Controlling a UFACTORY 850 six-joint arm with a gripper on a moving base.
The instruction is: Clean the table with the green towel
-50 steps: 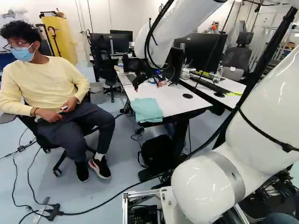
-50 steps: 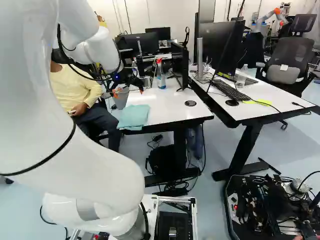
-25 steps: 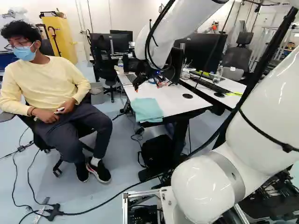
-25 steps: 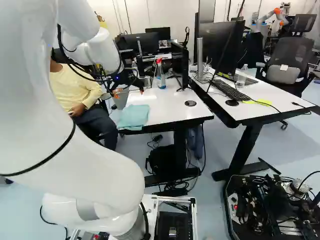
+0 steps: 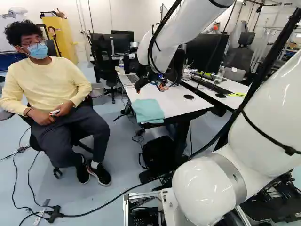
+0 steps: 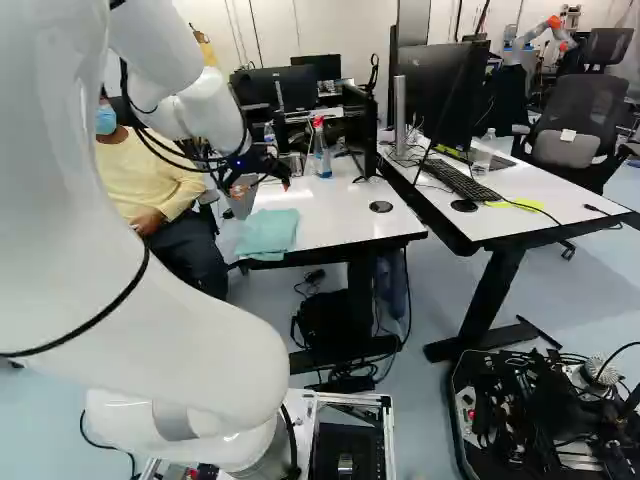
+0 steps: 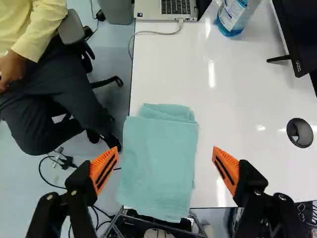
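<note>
The gripper (image 5: pixel 151 85) hangs above the white table (image 5: pixel 176 101) in the left base view, its fingers pointing down. Seen from the wrist, the gripper (image 7: pixel 166 166) is open wide, an orange pad on either side and nothing gripped. The green towel (image 7: pixel 158 161) lies folded on the table's near corner, below the gap between the fingers, and part of it hangs over the edge. In the right base view the towel (image 6: pixel 268 233) is just below and to the near side of the gripper.
A spray bottle (image 6: pixel 322 152), a laptop (image 7: pixel 173 7) and a monitor (image 7: pixel 299 32) stand farther along the table. A second desk (image 6: pixel 540 212) with a keyboard adjoins. A seated person is beside the table. Another robot (image 6: pixel 540 35) is far behind.
The gripper has shifted slightly in both base views, toward the right and a little nearer the towel, with the arm above it. The towel and base have stayed put. The person has turned their head.
</note>
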